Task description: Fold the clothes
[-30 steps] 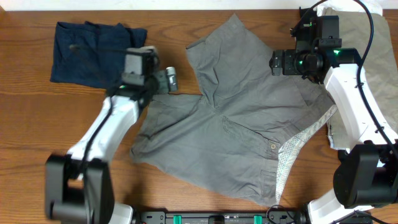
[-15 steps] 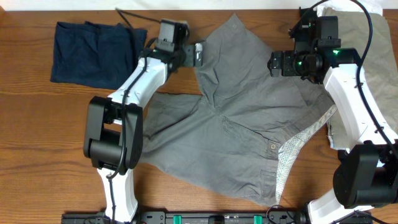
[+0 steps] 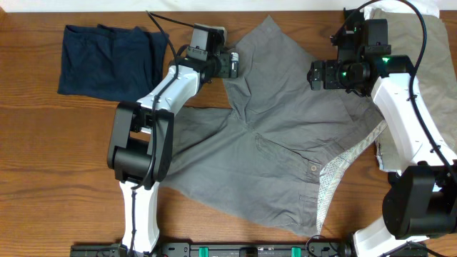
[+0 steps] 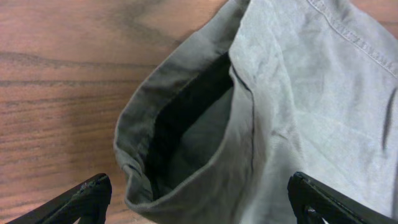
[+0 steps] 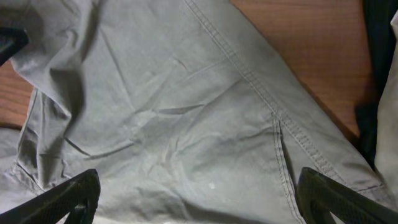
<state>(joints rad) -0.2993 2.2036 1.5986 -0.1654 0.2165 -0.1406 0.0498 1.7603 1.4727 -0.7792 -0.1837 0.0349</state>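
Grey shorts (image 3: 278,135) lie spread on the wooden table, waistband at the lower right showing its patterned lining. My left gripper (image 3: 233,64) is open at the hem of the upper left leg; the left wrist view shows that open leg hem (image 4: 186,130) between its fingers (image 4: 199,202). My right gripper (image 3: 314,73) is open over the upper right part of the shorts, above flat grey cloth (image 5: 186,124) with a seam, its fingers (image 5: 199,199) wide apart.
A folded dark blue garment (image 3: 107,61) lies at the upper left. A beige garment (image 3: 435,50) lies at the right edge under my right arm. Bare wood (image 3: 43,157) shows at the left.
My left arm has swung from the shorts' left leg up to the upper leg hem and reached further right onto it. The right arm has stayed still.
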